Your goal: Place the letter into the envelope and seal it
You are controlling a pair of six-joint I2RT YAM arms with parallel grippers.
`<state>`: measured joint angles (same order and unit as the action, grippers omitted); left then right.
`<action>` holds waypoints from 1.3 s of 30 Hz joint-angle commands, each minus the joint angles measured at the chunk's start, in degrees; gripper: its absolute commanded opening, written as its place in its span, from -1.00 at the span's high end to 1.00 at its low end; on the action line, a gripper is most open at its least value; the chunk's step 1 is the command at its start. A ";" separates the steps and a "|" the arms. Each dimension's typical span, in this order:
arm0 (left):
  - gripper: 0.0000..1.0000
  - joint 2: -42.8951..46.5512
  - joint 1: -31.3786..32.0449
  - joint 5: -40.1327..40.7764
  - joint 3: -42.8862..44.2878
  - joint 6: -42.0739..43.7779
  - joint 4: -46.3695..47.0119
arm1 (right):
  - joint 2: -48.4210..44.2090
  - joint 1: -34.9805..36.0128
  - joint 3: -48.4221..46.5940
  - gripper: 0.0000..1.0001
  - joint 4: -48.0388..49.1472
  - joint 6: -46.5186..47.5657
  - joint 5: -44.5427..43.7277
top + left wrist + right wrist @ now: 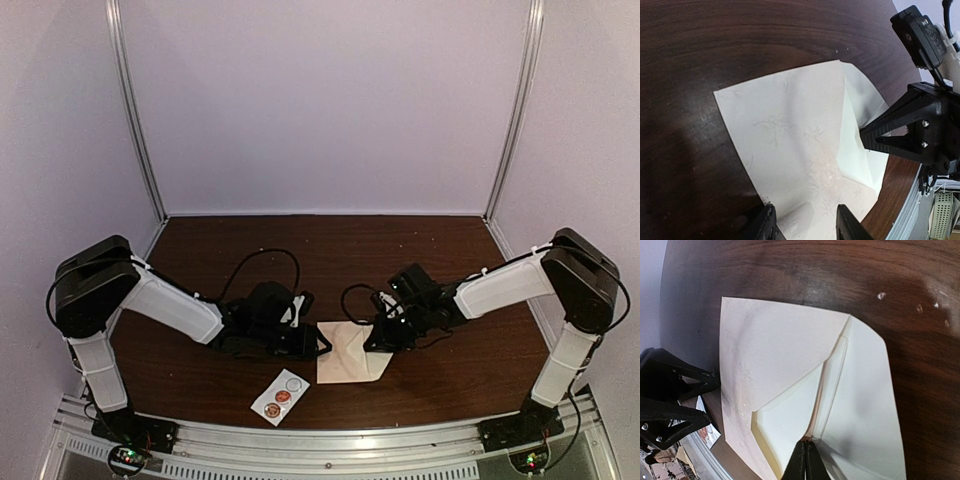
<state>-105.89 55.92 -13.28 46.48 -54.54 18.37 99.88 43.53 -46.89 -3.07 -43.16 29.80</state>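
Observation:
The pale pinkish-cream envelope (345,365) lies flat on the dark wood table between the two grippers. In the right wrist view the envelope (775,350) shows its pocket open, with the cream letter (790,415) inside and the flap (865,405) folded out. My right gripper (805,460) is shut, pinching the envelope's edge at the flap fold. My left gripper (807,227) is open, its fingers straddling the near edge of the envelope (790,135) without closing on it. In the top view the left gripper (315,340) and the right gripper (378,340) sit at opposite sides of the envelope.
A white sticker strip (280,397) with round stickers lies near the table's front edge, left of the envelope. The right gripper (900,135) is close to the left wrist's view. The table's front rail (330,440) runs just below. White walls enclose the table.

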 commanded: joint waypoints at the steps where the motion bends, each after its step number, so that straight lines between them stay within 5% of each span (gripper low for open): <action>1: 0.15 -0.14 0.09 0.50 -0.93 0.49 0.10 | -3.07 0.42 -1.31 0.78 -4.40 2.35 -2.33; 11: 0.14 3.26 0.06 2.17 -0.30 1.79 -1.20 | -12.18 -3.39 -3.57 0.35 -15.01 6.72 -8.11; 23: 0.12 5.39 -0.55 3.67 -0.24 2.84 -3.60 | -15.81 -6.29 1.77 -0.07 -11.94 6.94 -7.93; 34: 0.13 3.20 -0.55 2.08 -1.45 2.08 -1.41 | -14.20 -9.38 6.18 0.03 -8.74 5.83 -7.44; 39: 0.15 2.56 -0.60 1.75 -1.79 1.94 -0.89 | -12.93 -9.78 7.72 0.25 -7.26 5.48 -6.35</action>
<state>-102.30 55.70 -10.76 45.41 -52.69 15.07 85.65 34.15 -40.53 -12.32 -37.43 23.18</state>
